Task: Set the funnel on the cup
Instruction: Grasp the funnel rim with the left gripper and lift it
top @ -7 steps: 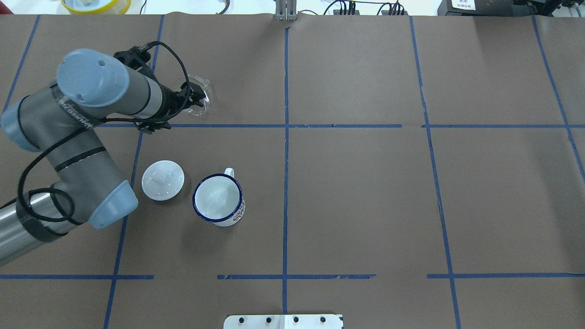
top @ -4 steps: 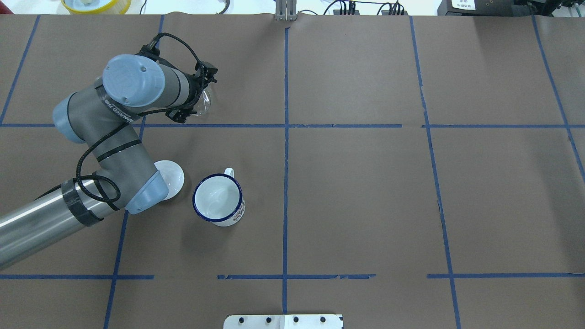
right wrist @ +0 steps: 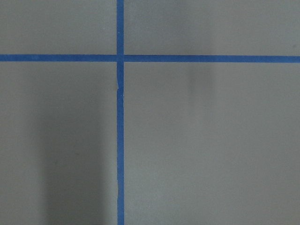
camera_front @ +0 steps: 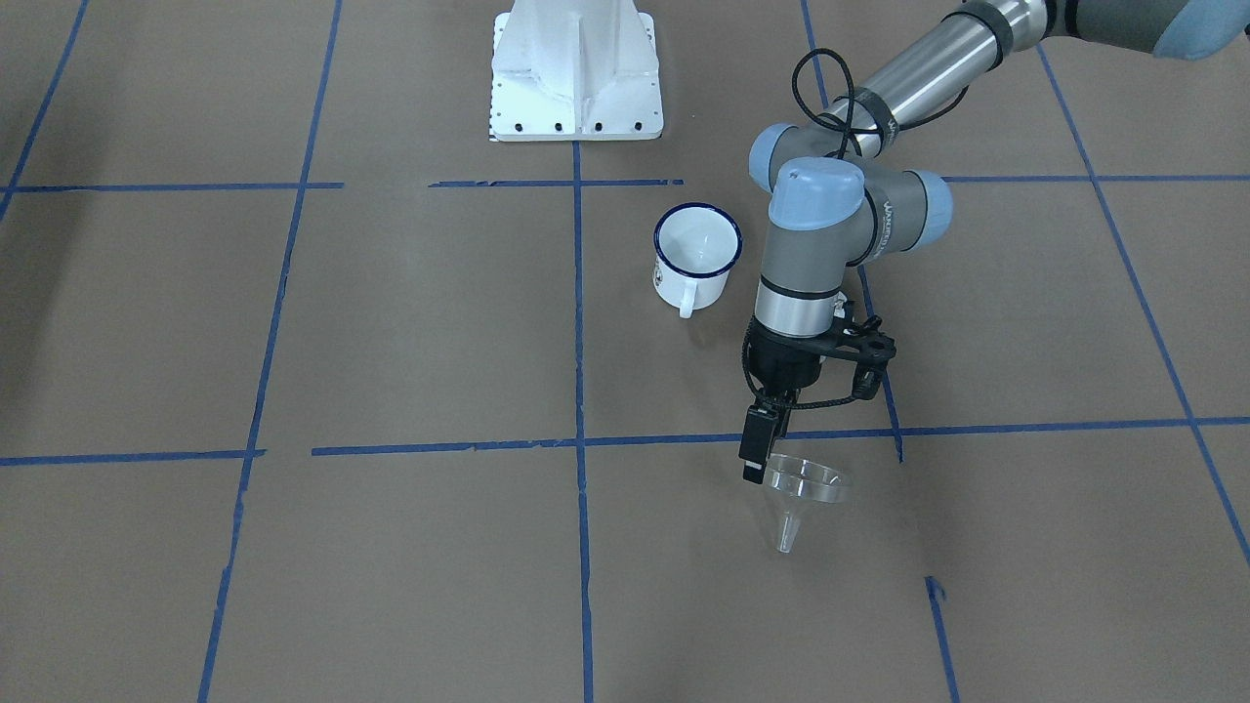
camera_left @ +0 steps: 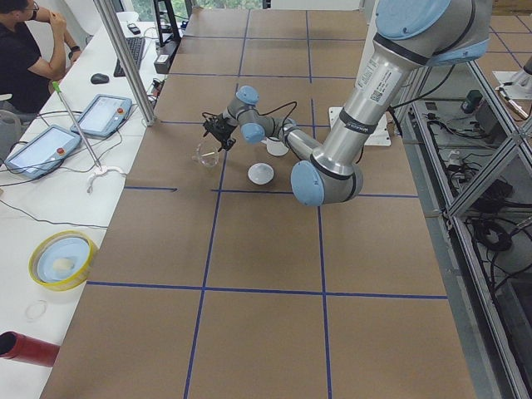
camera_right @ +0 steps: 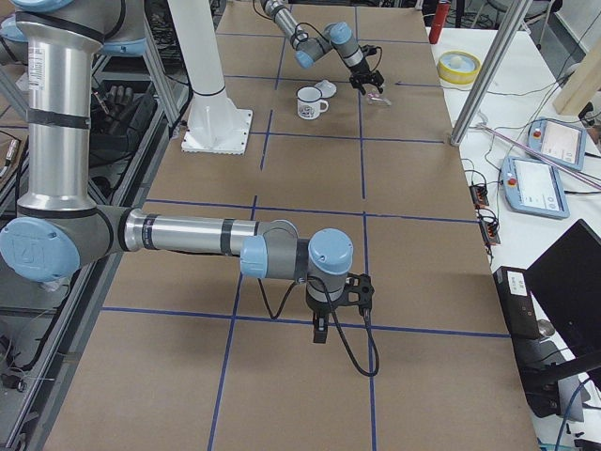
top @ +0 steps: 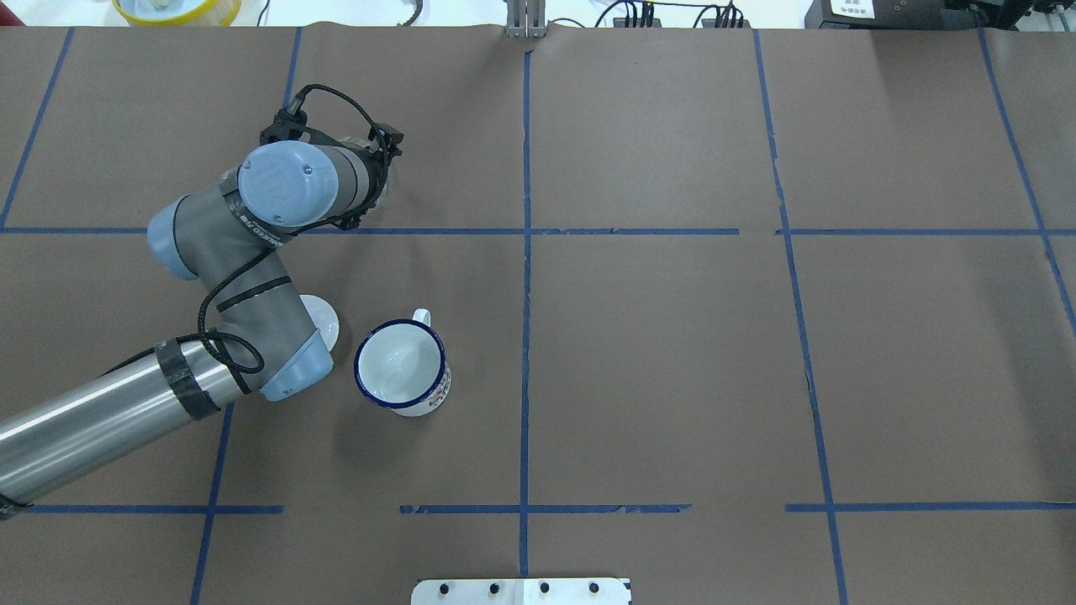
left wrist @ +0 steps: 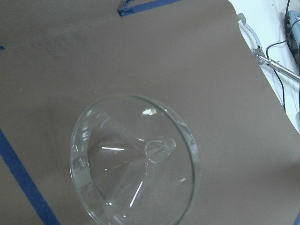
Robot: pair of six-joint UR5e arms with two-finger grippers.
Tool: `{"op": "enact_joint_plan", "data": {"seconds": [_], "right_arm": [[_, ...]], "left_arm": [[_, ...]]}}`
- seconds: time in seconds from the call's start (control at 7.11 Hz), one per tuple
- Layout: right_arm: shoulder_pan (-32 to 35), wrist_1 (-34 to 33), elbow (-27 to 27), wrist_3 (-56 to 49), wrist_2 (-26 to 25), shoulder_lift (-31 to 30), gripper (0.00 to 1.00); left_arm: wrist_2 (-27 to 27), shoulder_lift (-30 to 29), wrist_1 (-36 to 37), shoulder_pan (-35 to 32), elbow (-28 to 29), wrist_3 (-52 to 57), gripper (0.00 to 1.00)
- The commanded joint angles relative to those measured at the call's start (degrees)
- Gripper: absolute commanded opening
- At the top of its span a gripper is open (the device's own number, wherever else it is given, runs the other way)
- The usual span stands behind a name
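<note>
1. On the robot's left, farther out across the table than the cup, the left claw now points down at a slant. A second ago it was higher.
2. This claw is wide open at the rim of the funnel, which rests beside it with the rim up and the spout down. In the front view the funnel looks to be still on the table, so I judge it not yet lifted.
3. From overhead the funnel showed plainly a second ago; now the slanted wrist covers almost all of it.
4. The left arm has folded inward, and its elbow now hides most of the lid, leaving only an edge in sight.
5. The cup has not moved. It stands upright with its mouth open, well apart from the funnel and nearer the robot.
6. By my reading the pick is not yet done and the carry is still to come. Next the claw must close on the funnel's rim and lift it, then centre the spout over the cup's mouth and lower it until the funnel sits on the blue rim.
7. The right claw hangs far off over bare table. I cannot tell whether it is wide or closed.
</note>
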Motion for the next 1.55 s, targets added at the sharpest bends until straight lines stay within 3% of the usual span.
{"op": "enact_joint_plan", "data": {"seconds": [0.0,0.14,0.28,0.84,1.12,1.41], "right_arm": [[0.0,0.0,0.0,0.0,0.0,0.0,1.00],[0.0,0.0,0.0,0.0,0.0,0.0,1.00],[0.0,0.0,0.0,0.0,0.0,0.0,1.00],[0.0,0.0,0.0,0.0,0.0,0.0,1.00],[0.0,0.0,0.0,0.0,0.0,0.0,1.00],[0.0,0.0,0.0,0.0,0.0,0.0,1.00]], "left_arm": [[1.7,0.0,-0.7,0.1,1.4,1.3,0.43],[1.7,0.0,-0.8,0.0,1.3,2.9,0.15],[1.7,-0.1,-0.8,-0.4,0.9,4.3,0.00],[0.3,0.7,0.2,-4.8,-9.3,8.5,0.00],[-6.5,2.3,11.8,-6.2,-20.6,10.1,0.00],[-12.0,2.3,25.7,-6.2,-29.5,19.2,0.00]]}}
